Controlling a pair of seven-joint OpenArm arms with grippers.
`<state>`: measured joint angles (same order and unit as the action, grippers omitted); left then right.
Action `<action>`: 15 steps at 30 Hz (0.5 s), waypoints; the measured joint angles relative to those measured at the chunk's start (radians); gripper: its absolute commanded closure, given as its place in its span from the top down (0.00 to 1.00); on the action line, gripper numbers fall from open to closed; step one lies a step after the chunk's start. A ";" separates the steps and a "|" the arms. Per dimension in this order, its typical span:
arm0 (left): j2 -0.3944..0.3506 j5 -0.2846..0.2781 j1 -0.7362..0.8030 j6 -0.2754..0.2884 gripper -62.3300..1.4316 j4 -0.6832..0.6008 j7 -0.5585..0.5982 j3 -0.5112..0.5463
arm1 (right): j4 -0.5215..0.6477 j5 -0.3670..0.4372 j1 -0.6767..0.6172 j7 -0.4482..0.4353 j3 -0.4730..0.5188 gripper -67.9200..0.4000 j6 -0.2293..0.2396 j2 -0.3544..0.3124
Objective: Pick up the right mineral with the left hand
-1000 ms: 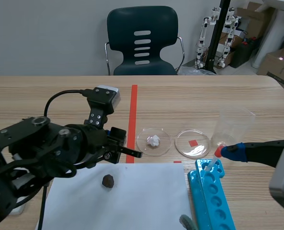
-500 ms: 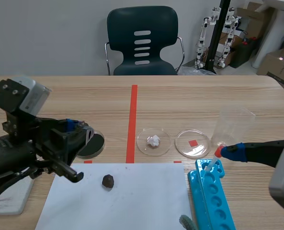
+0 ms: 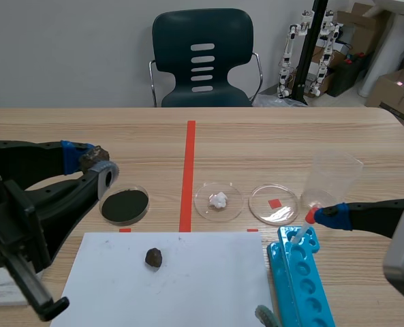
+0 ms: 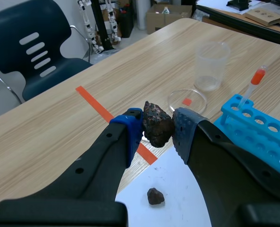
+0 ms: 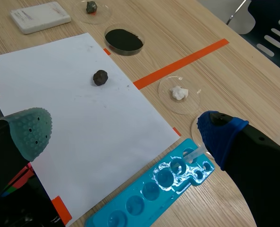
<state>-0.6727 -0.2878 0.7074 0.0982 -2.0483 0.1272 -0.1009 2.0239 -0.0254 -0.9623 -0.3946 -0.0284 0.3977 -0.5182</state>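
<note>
— Where's the mineral (image 4: 157, 125) right now?

— Up off the table, clamped in the left gripper (image 4: 157, 130). One blue dotted pad (image 4: 131, 128) presses on one side, the other pad on the opposite side, and the stone pokes out above the fingertips. From across the room it sits at the tip of the arm on the left (image 3: 90, 157), above the wood and just beside the dish of black powder (image 3: 124, 205).

— And a second ago?

— That arm was low, stretched toward the red tape line and covering that dish. Half a second ago it was pulling back. Now it's further back and higher, and the whole dish shows. The smaller stone (image 3: 153, 257) on the white paper (image 3: 208, 286) hasn't budged, and the right gripper (image 5: 123, 135) hasn't either: fingers wide apart, nothing between them, over the paper's edge.

— What does the held stone look like?

— Dark brown, lumpy, angular, with a rough, speckled surface. The one on the paper is rounder and nearly black.

— The rest?

— A clear shallow dish with a white crumbly lump (image 3: 219, 200), another clear dish (image 3: 274, 204) over a red tape square, a see-through plastic cup (image 3: 333, 178), and a glossy blue tube rack (image 3: 304, 283) holding a dropper with a red bulb (image 3: 304, 228). The table (image 3: 290, 136) is pale wood grain.
</note>
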 measured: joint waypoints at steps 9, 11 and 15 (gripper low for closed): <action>0.002 0.000 0.037 0.000 0.16 0.000 -0.010 0.026 | 0.000 0.000 0.000 0.000 0.000 0.96 0.000 0.000; 0.002 0.000 0.037 0.000 0.16 0.000 -0.010 0.026 | 0.000 0.000 0.000 0.000 0.000 0.96 0.000 0.000; 0.002 0.000 0.032 0.000 0.16 0.000 -0.010 0.026 | 0.000 0.000 0.000 0.000 0.000 0.96 0.000 0.000</action>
<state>-0.6704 -0.2878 0.7391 0.0982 -2.0483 0.1169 -0.0753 2.0239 -0.0254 -0.9623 -0.3946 -0.0284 0.3977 -0.5182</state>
